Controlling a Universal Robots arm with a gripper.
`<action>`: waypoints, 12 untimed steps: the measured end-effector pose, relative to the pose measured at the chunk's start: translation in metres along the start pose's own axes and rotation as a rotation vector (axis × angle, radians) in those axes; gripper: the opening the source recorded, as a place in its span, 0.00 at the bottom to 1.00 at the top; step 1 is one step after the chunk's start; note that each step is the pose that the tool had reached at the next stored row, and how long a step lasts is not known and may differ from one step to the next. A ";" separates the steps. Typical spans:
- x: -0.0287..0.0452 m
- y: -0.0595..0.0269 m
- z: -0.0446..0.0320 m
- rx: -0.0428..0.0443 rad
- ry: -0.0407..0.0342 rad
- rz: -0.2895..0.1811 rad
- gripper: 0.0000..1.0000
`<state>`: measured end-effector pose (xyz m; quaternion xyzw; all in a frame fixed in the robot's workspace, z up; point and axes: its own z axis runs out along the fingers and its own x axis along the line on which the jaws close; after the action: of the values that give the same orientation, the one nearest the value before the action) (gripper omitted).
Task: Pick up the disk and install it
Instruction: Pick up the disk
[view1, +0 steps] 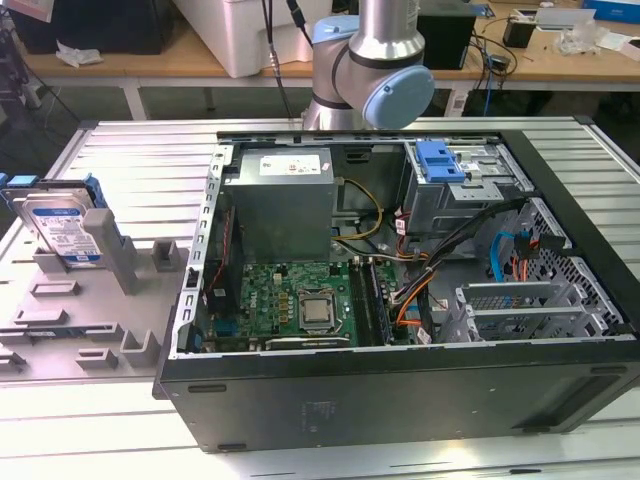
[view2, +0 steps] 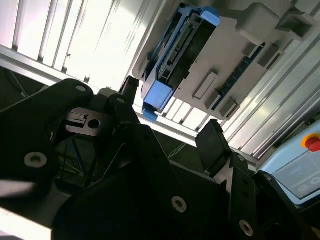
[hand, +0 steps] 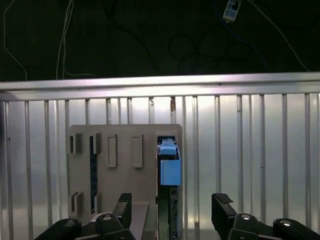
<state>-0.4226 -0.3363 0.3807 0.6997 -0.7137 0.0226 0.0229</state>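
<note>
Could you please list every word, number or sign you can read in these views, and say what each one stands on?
No text can be read in full.
On the disk, the white-and-blue label carries print that is too small to read.
On the white sticker atop the grey metal box, there is print that is too small to read.

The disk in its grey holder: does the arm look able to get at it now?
Probably yes. In the first wrist view the disk stands on edge in the grey holder, its free edge bare, and the open jaws line up either side of it with nothing between.
</note>
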 end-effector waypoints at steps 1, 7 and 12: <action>0.0000 0.0000 0.0000 0.0000 -0.0001 0.000 0.74; -0.0023 0.0014 0.0003 0.0003 0.0023 -0.001 0.74; -0.0099 0.0060 0.0029 0.0025 0.0071 -0.001 0.74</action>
<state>-0.4284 -0.3265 0.3771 0.7000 -0.7133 0.0260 0.0245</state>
